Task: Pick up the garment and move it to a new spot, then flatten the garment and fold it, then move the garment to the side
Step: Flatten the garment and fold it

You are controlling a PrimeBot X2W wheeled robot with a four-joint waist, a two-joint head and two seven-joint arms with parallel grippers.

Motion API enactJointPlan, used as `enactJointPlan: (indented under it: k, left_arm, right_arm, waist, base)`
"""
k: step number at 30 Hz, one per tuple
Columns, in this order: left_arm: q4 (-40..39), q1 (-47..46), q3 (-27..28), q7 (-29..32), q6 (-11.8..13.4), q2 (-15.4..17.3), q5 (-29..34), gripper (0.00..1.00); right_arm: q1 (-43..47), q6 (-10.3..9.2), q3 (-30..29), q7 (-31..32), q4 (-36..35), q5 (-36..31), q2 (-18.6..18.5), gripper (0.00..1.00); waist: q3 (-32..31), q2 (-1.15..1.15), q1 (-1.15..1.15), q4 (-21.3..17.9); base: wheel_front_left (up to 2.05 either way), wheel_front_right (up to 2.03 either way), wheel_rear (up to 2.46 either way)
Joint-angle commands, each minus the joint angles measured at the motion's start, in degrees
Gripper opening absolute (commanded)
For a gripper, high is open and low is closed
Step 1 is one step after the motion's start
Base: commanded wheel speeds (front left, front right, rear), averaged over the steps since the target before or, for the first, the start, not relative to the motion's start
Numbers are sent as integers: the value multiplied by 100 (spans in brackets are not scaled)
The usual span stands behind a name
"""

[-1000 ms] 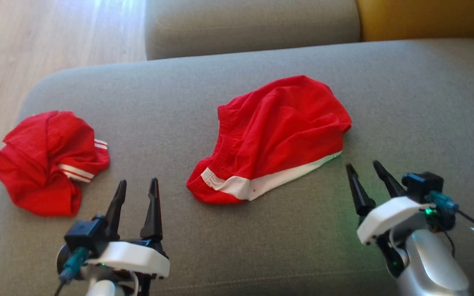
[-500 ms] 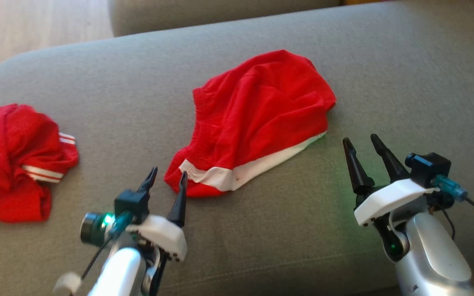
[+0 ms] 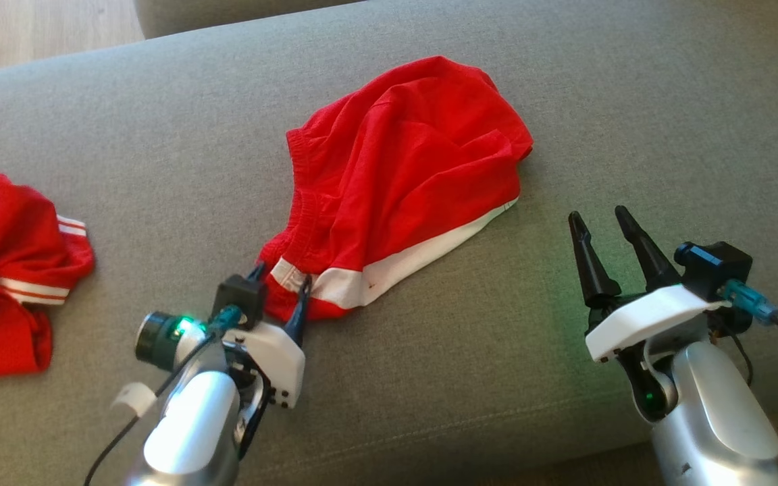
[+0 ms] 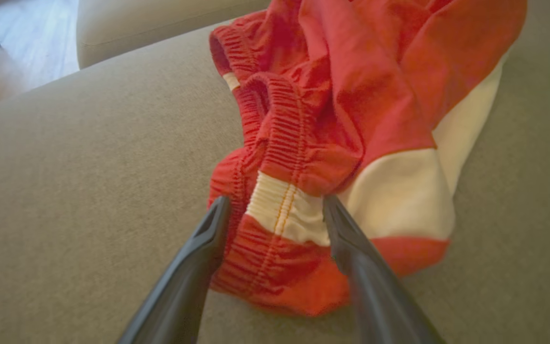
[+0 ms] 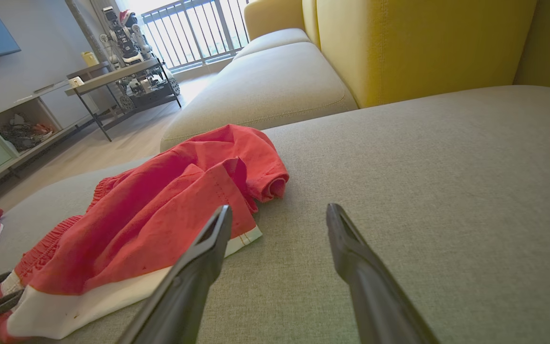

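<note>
Lying crumpled mid-cushion on the grey sofa (image 3: 159,135), the red garment (image 3: 402,175) has its white-banded waistband corner between the fingers of the left hand (image 3: 281,278), which are spread and not clamped. The right hand (image 3: 598,214) hovers, fingers apart, over bare cushion just right of it. A striped red garment (image 3: 4,270) sits bunched well to the left.

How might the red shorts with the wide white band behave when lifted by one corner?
Probably floppy: the red shorts lie creased and slumped on the sofa. Lifted at the ribbed waistband, which the open left end effector straddles, the rest would likely hang and trail. The cloth looks light.
</note>
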Motion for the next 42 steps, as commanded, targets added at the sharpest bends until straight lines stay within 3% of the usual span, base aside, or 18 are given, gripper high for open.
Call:
enactJointPlan:
  k: [1,13,14,16,17,29,39,42]
  left_arm:
    - [-89,-292,109,5,-32,76,14,100]
    - [198,-420,-39,-84,-166,24,-117,100]
    - [201,-427,-44,-99,-176,22,-131,84]
    - [196,-444,-61,-134,-196,21,-150,14]
    - [181,-454,-66,-161,-192,22,-153,0]
    - [-119,-391,-111,-325,-138,34,-237,0]
    - [-1571,170,186,-387,-157,30,-617,0]
    - [-1956,422,260,-388,-90,19,-659,0]
  right_arm:
    - [-176,-1,96,-11,-205,39,27,100]
    - [-200,-1,102,-58,-68,59,27,100]
    - [-202,-1,102,-61,-55,57,27,100]
    - [-207,-1,99,-67,-28,41,27,100]
    - [-209,-1,97,-70,-16,32,27,100]
    - [-194,-1,20,-96,205,-38,27,100]
    - [-350,-1,-121,29,877,83,27,100]
    - [-581,-1,-278,157,1443,590,27,100]
  waist:
    - [0,0,-1,8]
    - [-44,0,-1,78]
    - [-46,0,-1,84]
    - [-48,0,-1,94]
    - [-50,0,-1,99]
    - [-176,0,-1,338]
    - [-365,0,-1,834]
    - [-375,0,-1,999]
  base:
    - [0,0,0]
    - [0,0,0]
    - [0,0,0]
    - [0,0,0]
    - [0,0,0]
    - [0,0,0]
    - [0,0,0]
    - [0,0,0]
